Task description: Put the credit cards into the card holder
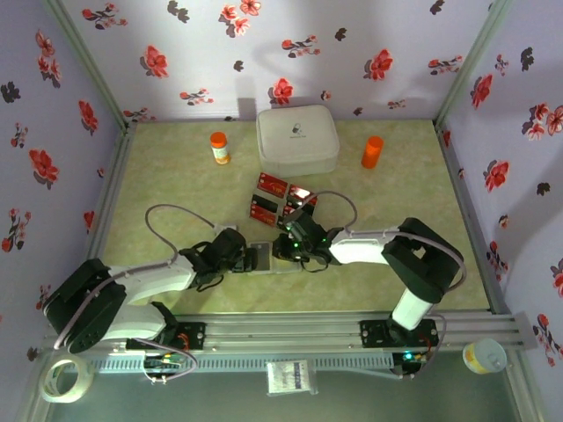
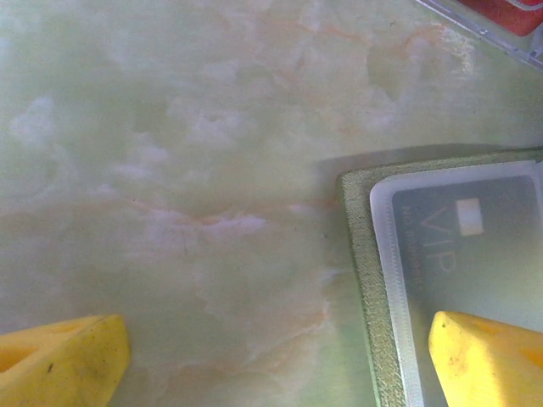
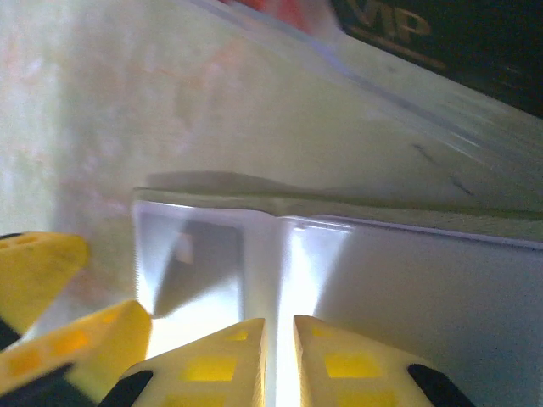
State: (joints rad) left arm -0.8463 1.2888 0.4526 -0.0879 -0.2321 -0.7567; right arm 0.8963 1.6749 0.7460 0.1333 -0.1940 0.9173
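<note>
The card holder (image 1: 264, 258) lies open and flat on the table between my two grippers, olive rim (image 2: 361, 254) outside and pale sleeves inside (image 3: 424, 288). A dark card (image 2: 458, 246) sits in its left sleeve (image 3: 199, 254). My left gripper (image 1: 242, 255) (image 2: 271, 365) stands wide open, one fingertip (image 2: 488, 356) over the holder's near corner and the other over bare table. My right gripper (image 1: 290, 251) (image 3: 280, 356) hovers over the holder's middle fold, its jaws parted by a thin slit with nothing between them. Several red and dark credit cards (image 1: 280, 198) lie just behind the holder.
A large white rounded case (image 1: 297, 139) stands at the back centre, with an orange bottle (image 1: 219, 147) to its left and an orange cylinder (image 1: 373, 151) to its right. Flowered walls close in three sides. A tape roll (image 1: 66, 378) lies outside, near left.
</note>
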